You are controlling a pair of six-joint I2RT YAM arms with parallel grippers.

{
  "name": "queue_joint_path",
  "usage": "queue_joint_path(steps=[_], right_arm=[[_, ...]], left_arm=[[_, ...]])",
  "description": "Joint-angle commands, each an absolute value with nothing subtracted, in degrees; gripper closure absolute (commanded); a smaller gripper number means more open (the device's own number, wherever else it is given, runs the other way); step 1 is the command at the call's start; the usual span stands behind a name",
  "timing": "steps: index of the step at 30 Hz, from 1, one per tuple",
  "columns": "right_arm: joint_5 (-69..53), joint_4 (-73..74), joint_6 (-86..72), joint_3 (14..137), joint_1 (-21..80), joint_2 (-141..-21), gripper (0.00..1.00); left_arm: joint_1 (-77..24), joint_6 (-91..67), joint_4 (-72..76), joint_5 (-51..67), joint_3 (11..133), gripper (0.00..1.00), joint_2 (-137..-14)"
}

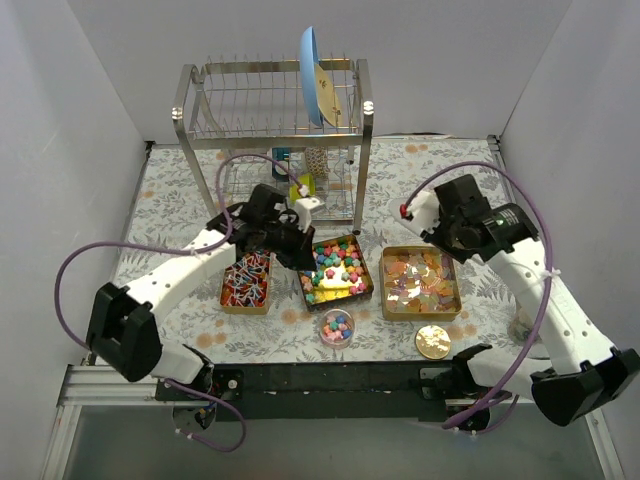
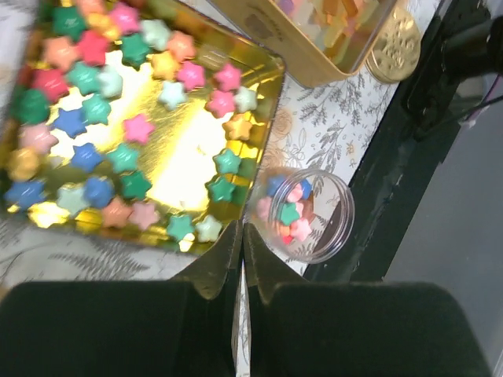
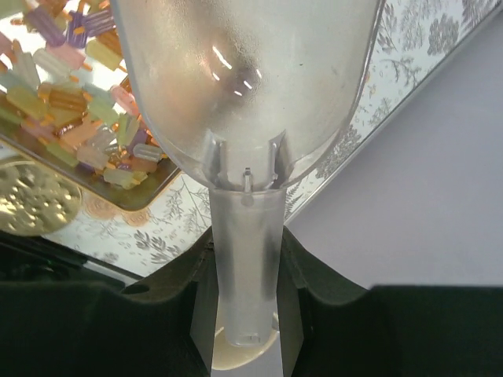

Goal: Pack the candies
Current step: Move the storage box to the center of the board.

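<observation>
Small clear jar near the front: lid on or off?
Off. The jar stands open with candies inside; the gold lid lies flat on the table, apart from it.

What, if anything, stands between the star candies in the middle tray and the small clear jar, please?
Nothing visible does. The clear jar stands open right beside the middle tray of star candies, and the gold lid lies apart from it.

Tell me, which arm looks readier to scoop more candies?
Right: the right gripper holds the clear scoop near the popsicle-shaped candies. The left gripper is shut, nothing visible in it.
</observation>
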State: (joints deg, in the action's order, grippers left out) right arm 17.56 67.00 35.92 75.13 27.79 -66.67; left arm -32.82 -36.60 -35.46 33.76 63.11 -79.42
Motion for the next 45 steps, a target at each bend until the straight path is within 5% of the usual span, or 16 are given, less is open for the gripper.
queue_joint_path(steps=[1, 16, 25, 39, 45], right_arm=[[12.75, 59.86, 28.13, 73.65, 21.64, -63.90, 0.99], [8.18, 58.45, 24.35, 64.25, 5.64, -55.73, 0.99], [6.68, 59.85, 24.00, 60.91, 2.20, -52.91, 0.99], [7.03, 59.94, 23.73, 56.87, 1.14, -51.85, 0.99], [6.86, 59.07, 23.91, 56.78, 0.88, -52.38, 0.99]], left_arm=[[-43.73, -34.89, -34.02, 28.93, 68.02, 1.00, -87.50], [-54.84, -51.41, -23.73, 14.94, 93.94, 1.00, -116.97], [-56.69, -57.74, -22.41, -3.06, 103.53, 1.00, -127.87], [-55.46, -62.58, -14.16, -9.75, 120.74, 1.00, -143.24], [-54.14, -56.97, -8.53, -11.17, 129.55, 0.89, -147.66]])
